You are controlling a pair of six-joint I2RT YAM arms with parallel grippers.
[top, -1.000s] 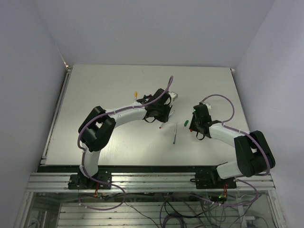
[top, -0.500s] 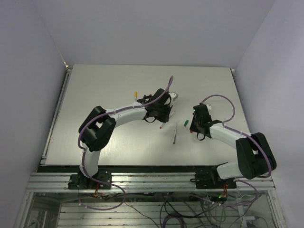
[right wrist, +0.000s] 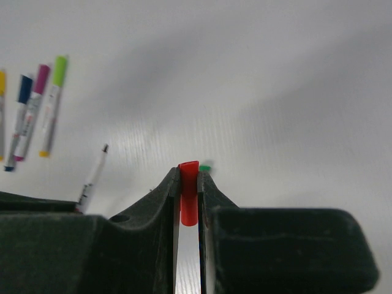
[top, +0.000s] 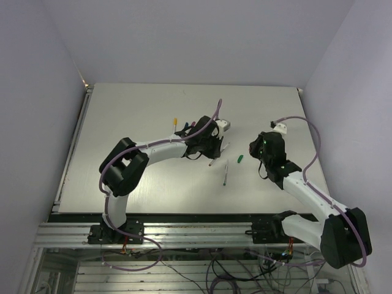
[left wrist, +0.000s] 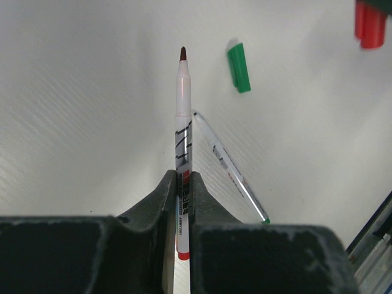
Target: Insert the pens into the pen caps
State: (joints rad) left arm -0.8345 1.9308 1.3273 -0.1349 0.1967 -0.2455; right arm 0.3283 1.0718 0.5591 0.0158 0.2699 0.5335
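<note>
A red-ended pen (left wrist: 183, 116) is clamped in the closed left gripper (left wrist: 184, 179), bare tip pointing outward, above the middle of the tabletop (top: 122, 122). The red cap (right wrist: 189, 202) is pinched in the closed right gripper (right wrist: 188, 174), toward the right edge and apart from the pen; they are not yet joined. A green-ended pen (left wrist: 229, 168) and a green cap (left wrist: 239, 67) lie loose between the grippers. Capped pens (right wrist: 53, 101) lie nearer the far edge, so two pairs are judged left. Black print is seen on the held barrel but cannot be read.
</note>
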